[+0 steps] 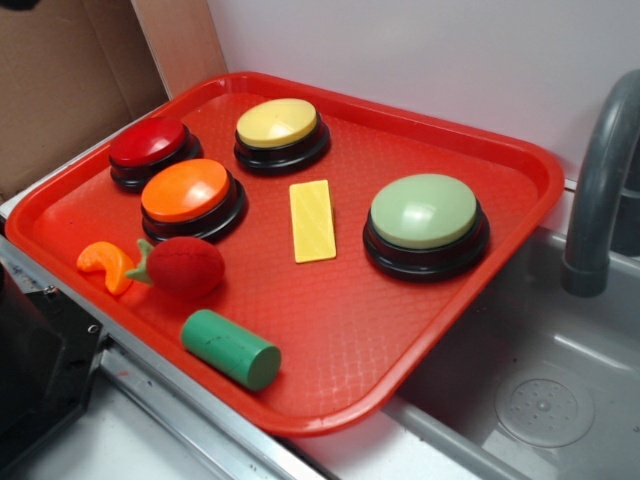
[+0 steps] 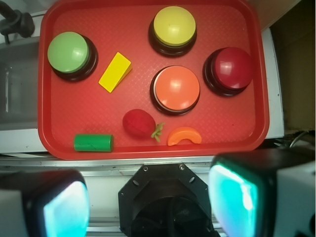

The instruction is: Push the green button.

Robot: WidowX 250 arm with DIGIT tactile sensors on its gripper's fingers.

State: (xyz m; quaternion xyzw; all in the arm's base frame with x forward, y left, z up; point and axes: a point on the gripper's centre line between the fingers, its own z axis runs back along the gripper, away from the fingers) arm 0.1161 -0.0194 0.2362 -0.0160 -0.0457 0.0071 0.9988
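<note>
Green button (image 1: pixel 424 211), dome up, untouched

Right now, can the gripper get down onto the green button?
Probably yes: the green button sits uncovered on the red tray, the yellow block apart beside it, and the open gripper hangs above the tray's edge.

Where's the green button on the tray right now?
In the exterior view the green button sits on the red tray's right side, beside the yellow block, nearest the faucet.
</note>
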